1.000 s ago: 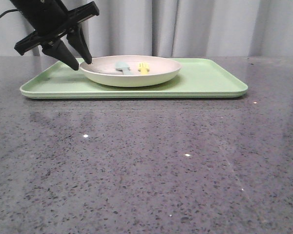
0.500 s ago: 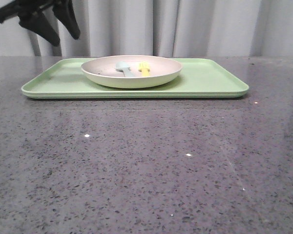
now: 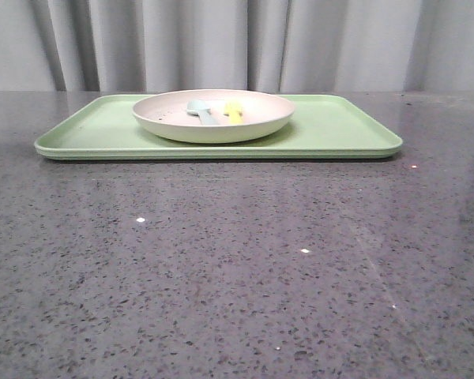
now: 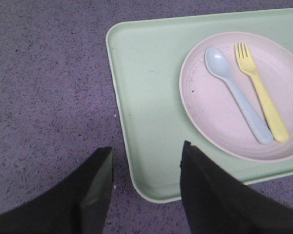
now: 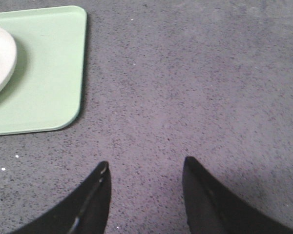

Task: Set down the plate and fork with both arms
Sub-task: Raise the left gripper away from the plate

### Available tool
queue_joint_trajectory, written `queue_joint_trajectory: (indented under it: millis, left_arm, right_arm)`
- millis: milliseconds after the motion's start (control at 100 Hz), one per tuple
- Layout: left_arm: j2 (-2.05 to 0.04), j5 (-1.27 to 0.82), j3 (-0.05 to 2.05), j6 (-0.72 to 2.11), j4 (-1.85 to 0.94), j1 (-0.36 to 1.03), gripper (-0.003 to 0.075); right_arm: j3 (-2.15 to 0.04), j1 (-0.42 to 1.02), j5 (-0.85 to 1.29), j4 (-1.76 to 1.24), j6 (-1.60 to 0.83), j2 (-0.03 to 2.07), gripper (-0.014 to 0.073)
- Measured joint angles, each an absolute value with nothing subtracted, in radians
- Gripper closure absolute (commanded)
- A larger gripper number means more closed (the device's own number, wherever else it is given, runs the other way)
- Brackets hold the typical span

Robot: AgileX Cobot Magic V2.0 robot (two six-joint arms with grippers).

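Since the earlier frames, the left arm has been withdrawn from the front view entirely; it was previously seen above the tray's far-left corner. The plate point(image 3: 213, 115) is seated on the light-green tray point(image 3: 340, 130), left of the tray's centre. The fork point(image 4: 261, 90) is laid inside the plate, alongside and to the right of a pale blue spoon point(image 4: 237, 92), the two close together but apart. The tray is positioned on the far part of the grey speckled worktop point(image 3: 237, 268). The left gripper point(image 4: 146, 168) is held above the tray's left end with its jaws apart and nothing between them. The right gripper point(image 5: 145, 183) is held over bare worktop beyond the tray's right end, jaws likewise apart and unloaded.
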State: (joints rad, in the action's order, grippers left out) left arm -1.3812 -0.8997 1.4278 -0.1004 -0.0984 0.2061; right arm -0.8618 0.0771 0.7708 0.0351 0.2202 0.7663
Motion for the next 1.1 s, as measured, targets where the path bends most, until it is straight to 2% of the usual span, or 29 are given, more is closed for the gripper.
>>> queue_joint_trajectory:
  millis: [270,580,1100]
  left_arm:
    - [-1.102,-0.808,1.120,-0.100,-0.090,0.208,0.0408]
    - [-0.850,-0.756,0.904,-0.100,-0.090,0.209,0.0408]
    - [-0.786,-0.757,0.838,-0.100,-0.090,0.209,0.0408]
  right_arm:
    - [-1.037,0.172,0.819,0.035,0.196,0.942,0.0230]
    - [-1.312,0.323,0.903,0.033,0.194,1.217,0.0230]
    - [-1.852,0.513,1.043,0.028,0.194,1.740,0.0230]
